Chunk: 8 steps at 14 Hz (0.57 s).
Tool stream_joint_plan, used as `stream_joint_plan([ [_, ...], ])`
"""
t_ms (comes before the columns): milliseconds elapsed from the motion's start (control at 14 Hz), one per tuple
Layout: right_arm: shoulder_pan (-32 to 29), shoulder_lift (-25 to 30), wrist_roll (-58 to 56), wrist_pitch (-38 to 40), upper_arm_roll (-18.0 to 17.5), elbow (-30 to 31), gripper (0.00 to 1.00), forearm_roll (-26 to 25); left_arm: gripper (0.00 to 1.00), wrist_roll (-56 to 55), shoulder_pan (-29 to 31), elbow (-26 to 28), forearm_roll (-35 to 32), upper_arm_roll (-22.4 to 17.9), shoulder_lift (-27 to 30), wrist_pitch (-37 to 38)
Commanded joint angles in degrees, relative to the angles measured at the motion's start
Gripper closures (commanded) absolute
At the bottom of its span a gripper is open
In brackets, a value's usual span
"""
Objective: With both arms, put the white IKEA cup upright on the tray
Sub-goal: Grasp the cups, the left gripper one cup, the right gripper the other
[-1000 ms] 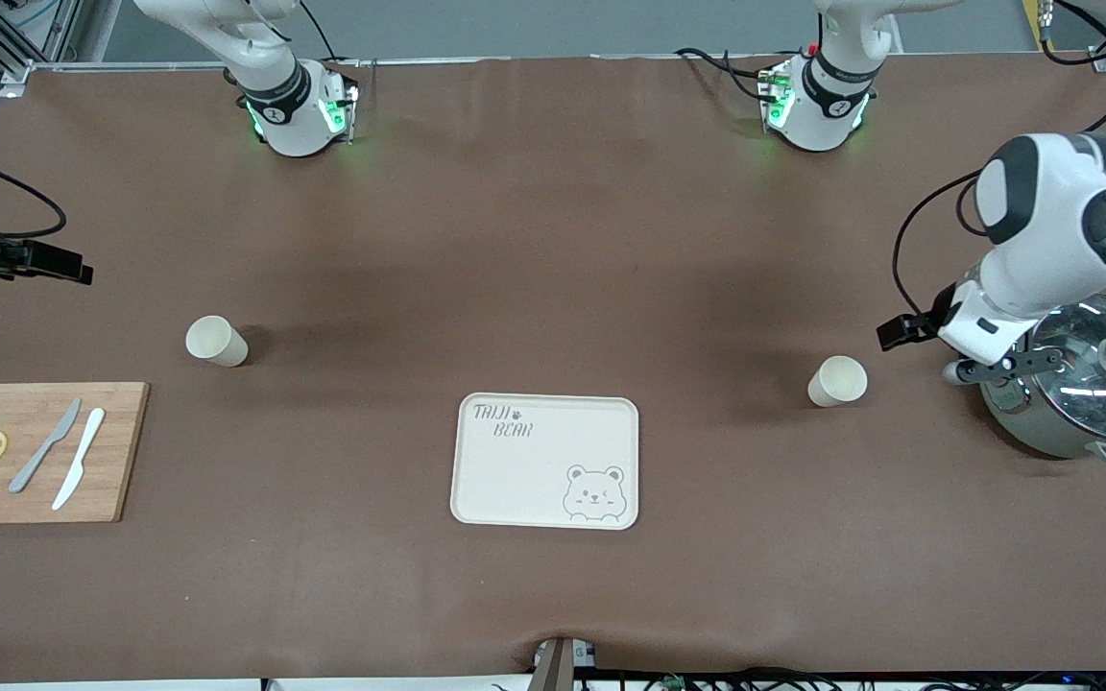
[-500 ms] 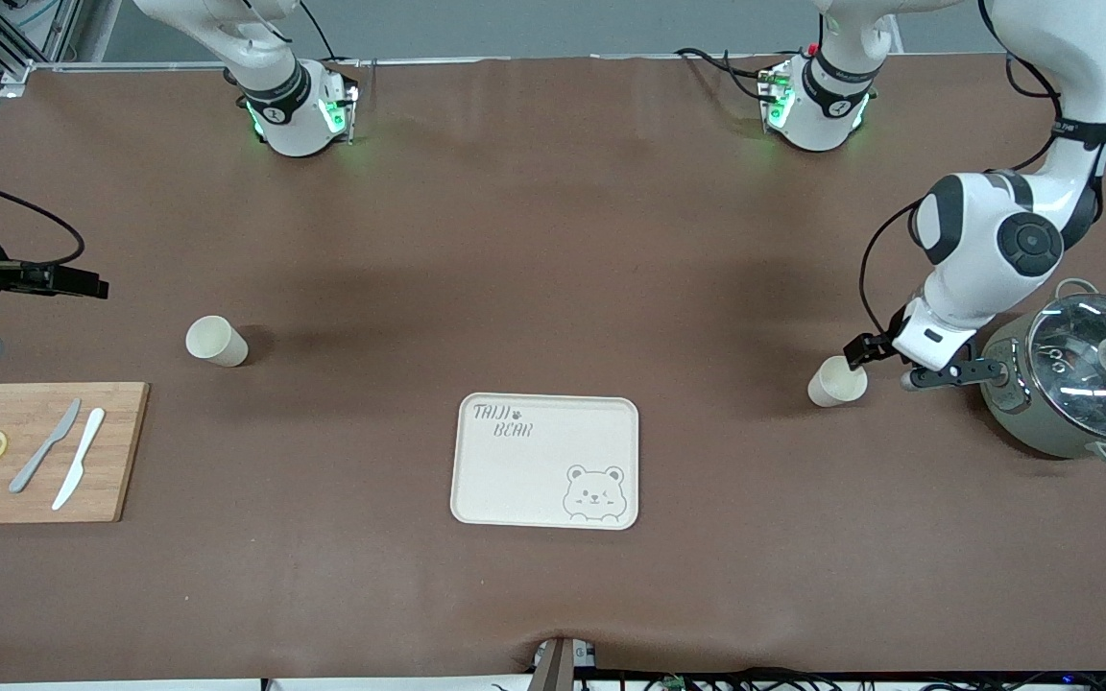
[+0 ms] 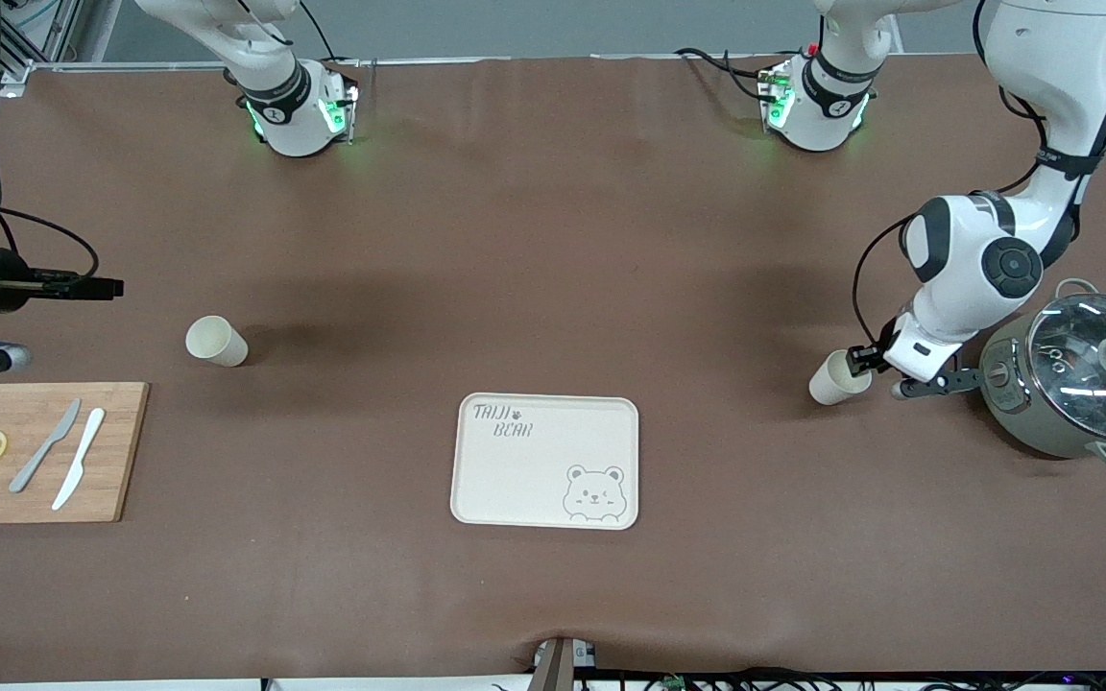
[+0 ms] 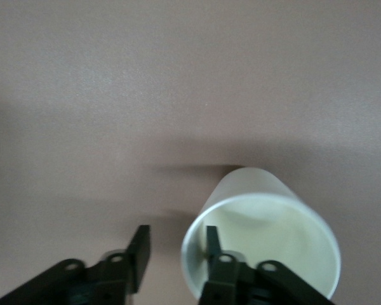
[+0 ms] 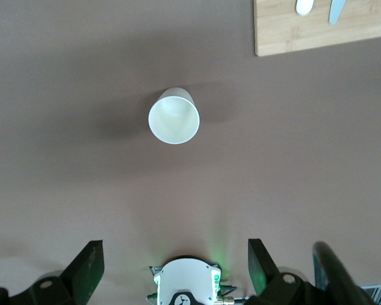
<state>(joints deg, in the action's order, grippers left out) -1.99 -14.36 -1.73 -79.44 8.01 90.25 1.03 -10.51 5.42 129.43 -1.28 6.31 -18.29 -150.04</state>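
The tray (image 3: pixel 545 462) lies flat on the tabletop (image 3: pixel 553 240) with 2 white cups upright around it. One cup (image 3: pixel 837 378) stands toward the left arm's end, beside a lidded pot (image 3: pixel 1076 379); the left gripper (image 4: pixel 175 254) is at its rim, fingers (image 4: pixel 140 244) spread, 1 inside and 1 outside. The other cup (image 3: pixel 215 340) stands toward the right arm's end, near a cutting board (image 3: pixel 35 451). The right gripper (image 5: pixel 176 267) hangs above it, fingers spread wide.
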Motion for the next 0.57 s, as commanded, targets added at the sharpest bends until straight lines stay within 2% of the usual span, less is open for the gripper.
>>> stream_joint_plan([
  [0, 1.71, -2.24, 1.2, 0.17, -0.45, -0.16, 0.0, -0.5, 0.91, -1.1, 0.38, -1.28, -0.47, 0.54, -1.57, -1.22],
  [71, 2.16, -2.6, 2.33, -0.01, -0.45, -0.07, 0.0, -0.59, 1.0, -1.1, 0.3, -1.81, -0.39, 0.54, -1.83, -1.22],
  [214, 1.82, -3.48, 1.91, -3.07, -0.54, 1.59, 0.0, -0.5, 1.0, -1.18, -0.14, -2.6, -0.39, 0.63, -2.36, -1.22],
  [500, 1.46, -2.34, 1.82, -14.4, -0.45, 12.04, 0.0, -0.5, 1.0, -7.22, -4.0, -5.76, -0.39, 1.51, -2.36, -0.34],
])
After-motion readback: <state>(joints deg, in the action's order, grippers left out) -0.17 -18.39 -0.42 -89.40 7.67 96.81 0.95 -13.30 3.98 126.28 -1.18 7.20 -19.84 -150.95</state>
